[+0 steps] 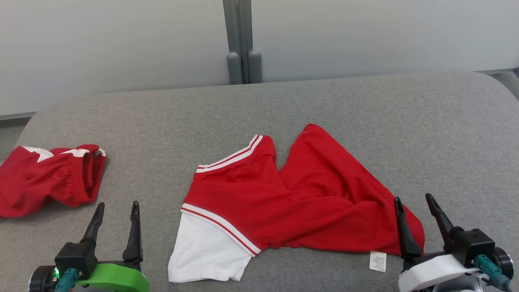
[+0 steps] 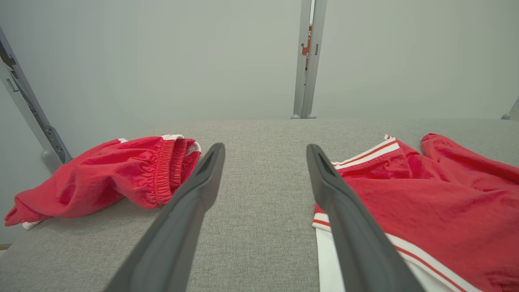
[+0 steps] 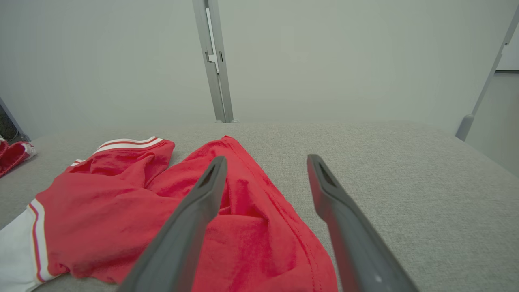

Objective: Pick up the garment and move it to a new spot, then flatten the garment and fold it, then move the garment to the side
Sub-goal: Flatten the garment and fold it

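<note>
Left claw (image 1: 117,204) spread, empty, at near edge. Right claw (image 1: 413,197) likewise spread, empty, one finger over right corner of garment (image 1: 284,198). Garment lies crumpled mid-tabletop (image 1: 365,113) between claws, red body bunched, white panel toward near edge. Judged: nothing done; pick-up, flattening, fold and side move all remain. Second red garment (image 1: 44,178) crowds left edge; open room far and right.

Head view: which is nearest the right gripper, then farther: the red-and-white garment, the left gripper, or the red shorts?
1. Red-and-white garment, centre, beside the right gripper.
2. Left gripper, lower left.
3. Red shorts, far left.
</note>
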### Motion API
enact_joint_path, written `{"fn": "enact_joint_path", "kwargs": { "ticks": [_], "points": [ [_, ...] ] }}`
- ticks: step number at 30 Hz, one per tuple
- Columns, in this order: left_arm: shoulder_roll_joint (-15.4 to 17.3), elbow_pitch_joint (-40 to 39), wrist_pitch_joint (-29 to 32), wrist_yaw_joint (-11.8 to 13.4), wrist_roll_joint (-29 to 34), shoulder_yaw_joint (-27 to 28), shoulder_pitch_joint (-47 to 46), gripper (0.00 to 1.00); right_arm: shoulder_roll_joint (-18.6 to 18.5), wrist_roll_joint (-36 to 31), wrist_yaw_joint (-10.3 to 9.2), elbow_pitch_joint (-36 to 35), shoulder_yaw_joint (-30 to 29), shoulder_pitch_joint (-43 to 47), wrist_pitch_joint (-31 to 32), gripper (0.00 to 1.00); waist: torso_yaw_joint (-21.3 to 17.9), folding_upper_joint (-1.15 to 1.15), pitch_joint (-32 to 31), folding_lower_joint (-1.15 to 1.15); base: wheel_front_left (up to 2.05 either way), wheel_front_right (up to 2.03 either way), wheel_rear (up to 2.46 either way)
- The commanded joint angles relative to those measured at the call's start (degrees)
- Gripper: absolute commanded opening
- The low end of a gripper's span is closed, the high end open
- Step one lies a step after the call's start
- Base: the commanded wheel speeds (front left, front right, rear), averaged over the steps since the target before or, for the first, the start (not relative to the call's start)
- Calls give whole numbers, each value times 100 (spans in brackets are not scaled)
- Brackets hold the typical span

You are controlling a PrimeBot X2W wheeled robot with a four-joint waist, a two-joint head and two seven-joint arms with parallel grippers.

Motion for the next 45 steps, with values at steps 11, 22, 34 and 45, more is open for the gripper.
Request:
{"fn": "enact_joint_path", "kwargs": {
  "ticks": [11, 22, 34, 45],
  "points": [
    [-60, 217, -2, -20, 31, -198, 173, 100, -78, 50, -10, 237, -80, 22, -19, 100, 12, 0, 6, 0, 0, 0, 0],
    [-131, 964, -2, -24, -208, -925, 215, 100, -233, 157, -10, 1120, -251, 161, -19, 100, 46, 0, 230, 0, 0, 0, 0],
    [-120, 1924, -2, -24, -508, -1337, -172, 100, -214, 328, -10, 2090, -244, -197, -19, 100, -14, 0, 541, 0, 0, 0, 0],
    [-181, 2408, 18, -26, -953, -1774, -474, 0, -177, 763, -10, 2608, 78, -493, -4, 0, -10, 0, 701, 0, 0, 0, 0]
  ]
}}
